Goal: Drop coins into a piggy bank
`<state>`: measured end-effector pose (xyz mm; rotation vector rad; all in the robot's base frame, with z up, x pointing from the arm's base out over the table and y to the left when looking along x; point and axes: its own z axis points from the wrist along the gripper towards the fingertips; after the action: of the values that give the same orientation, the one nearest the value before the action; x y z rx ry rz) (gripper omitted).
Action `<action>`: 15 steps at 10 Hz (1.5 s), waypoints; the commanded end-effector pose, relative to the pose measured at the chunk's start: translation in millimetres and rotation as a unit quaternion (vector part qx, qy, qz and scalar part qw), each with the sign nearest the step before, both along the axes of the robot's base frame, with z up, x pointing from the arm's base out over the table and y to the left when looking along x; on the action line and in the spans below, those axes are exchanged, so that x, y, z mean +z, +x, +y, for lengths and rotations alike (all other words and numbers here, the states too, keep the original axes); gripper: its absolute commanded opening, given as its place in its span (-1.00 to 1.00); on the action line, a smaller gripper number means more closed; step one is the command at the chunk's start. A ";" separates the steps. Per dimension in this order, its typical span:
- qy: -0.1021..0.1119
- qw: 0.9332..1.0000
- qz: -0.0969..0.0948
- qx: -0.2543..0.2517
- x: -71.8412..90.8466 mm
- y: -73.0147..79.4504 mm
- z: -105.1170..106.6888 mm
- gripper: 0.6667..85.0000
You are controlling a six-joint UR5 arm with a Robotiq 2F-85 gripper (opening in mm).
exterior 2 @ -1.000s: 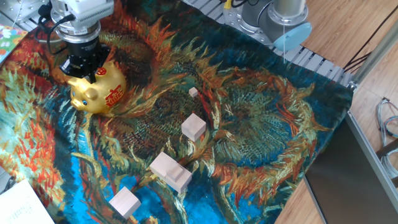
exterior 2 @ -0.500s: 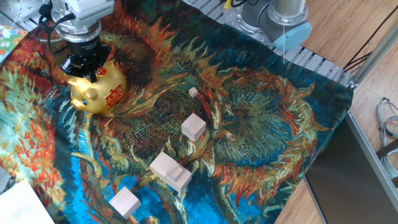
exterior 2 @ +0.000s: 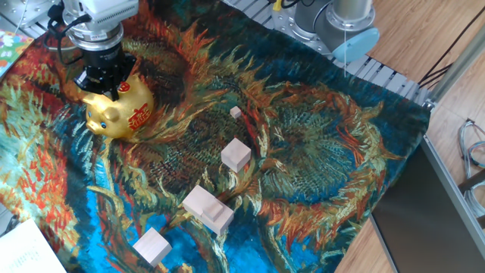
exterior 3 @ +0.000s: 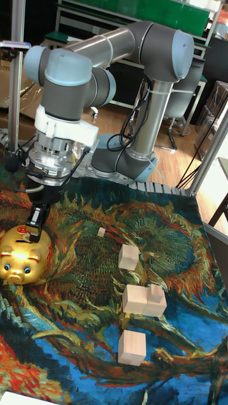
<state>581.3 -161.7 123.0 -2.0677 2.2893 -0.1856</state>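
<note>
The gripper [exterior 2: 101, 89] is hanging straight down over the back of the piggy bank [exterior 2: 120, 111], its dark fingertips [exterior 3: 33, 229] sitting right at the top of the gold body, touching it or just above it; the pictures are not settling which. That vertical stacking is the relation the coming move is turning on: the slot, which I am judging to be on the pig's back under the fingers, is lying directly below the tool, so any release only needs to go down. The pig is standing at the far-left part of the sunflower-patterned cloth [exterior 2: 318, 159], its long axis running from snout, which is pointing toward the near-left edge, to rump, which is pointing away toward the arm's side. The jaws are closed, but whether a coin is pinched between them, I cannot tell; the tips are too small and dark. 4 pale wooden blocks [exterior 2: 236, 154] and 1 tiny cube are lying well apart from the pig. Red character marks [exterior 2: 139, 116] are showing on the pig's flank, and another on its back, but I am not able to read them. No brand lettering is legible on the arm.
</note>
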 end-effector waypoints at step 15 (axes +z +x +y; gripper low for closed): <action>0.040 0.946 -0.001 -0.322 43.1 31.4 12.0 -0.48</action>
<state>595.1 -161.2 154.7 -1.6807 2.6337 -0.1500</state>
